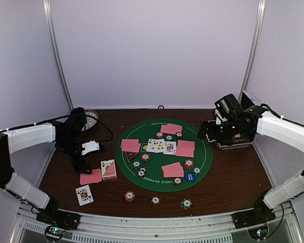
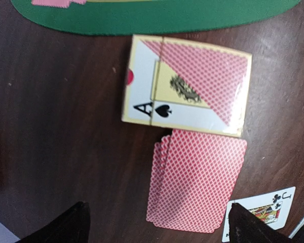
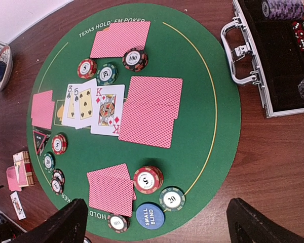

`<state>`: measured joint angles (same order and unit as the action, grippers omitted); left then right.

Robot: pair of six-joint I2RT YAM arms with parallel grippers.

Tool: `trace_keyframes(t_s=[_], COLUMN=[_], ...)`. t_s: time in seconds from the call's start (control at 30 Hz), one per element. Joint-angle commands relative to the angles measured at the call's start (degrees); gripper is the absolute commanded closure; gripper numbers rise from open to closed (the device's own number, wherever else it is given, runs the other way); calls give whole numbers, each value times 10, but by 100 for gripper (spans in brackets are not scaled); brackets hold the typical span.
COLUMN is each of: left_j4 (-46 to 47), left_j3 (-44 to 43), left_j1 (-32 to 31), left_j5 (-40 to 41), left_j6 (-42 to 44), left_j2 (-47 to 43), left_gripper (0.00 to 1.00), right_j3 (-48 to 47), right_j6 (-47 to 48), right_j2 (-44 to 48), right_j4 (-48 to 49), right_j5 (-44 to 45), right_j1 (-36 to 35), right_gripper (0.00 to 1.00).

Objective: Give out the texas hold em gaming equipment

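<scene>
This is a robot lab test cell. Plain pale walls (image 1: 157,50) close in the dark wooden table (image 1: 233,177) on three sides, joined at the corners by bare metal posts (image 1: 58,55). A white left arm (image 1: 30,137) and a white right arm (image 1: 286,130) stand on a metal rail (image 1: 157,228) at the near edge. Small lights glow at their bases (image 1: 53,232). A black cable (image 1: 109,132) trails over the wood. A green mat (image 1: 200,137) with cards (image 1: 185,148) and chips (image 1: 129,196) is laid out between the arms, like a staged trial setup.
</scene>
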<state>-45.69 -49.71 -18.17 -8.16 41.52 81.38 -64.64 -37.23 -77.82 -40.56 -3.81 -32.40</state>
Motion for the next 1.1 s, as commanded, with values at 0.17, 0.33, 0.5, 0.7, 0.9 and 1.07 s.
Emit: trace_keyframes(t_s=[0.17, 0.33, 0.5, 0.7, 0.9, 1.07], left_j4=[-25, 91, 353, 461, 561, 673], left_j3=[-69, -31, 94, 99, 118, 170], left_j1=[19, 65, 109, 147, 153, 153], left_j5=[-63, -82, -97, -107, -115, -121], left_j6=[-78, -153, -190, -279, -340, -355], left_j2=[-42, -39, -87, -30, 33, 47], left_gripper=[2, 3, 2, 2, 2, 2], right_j3=[-47, -37, 37, 77, 120, 203], right_j6=[59, 87, 103, 122, 153, 215], right_j2=[51, 76, 91, 49, 21, 43], right_j4=[-70, -64, 30, 60, 123, 265], right_j5=[140, 214, 251, 318, 339, 383], right_j1=[2, 36, 54, 100, 155, 178], right_gripper=[1, 0, 1, 1, 1, 0])
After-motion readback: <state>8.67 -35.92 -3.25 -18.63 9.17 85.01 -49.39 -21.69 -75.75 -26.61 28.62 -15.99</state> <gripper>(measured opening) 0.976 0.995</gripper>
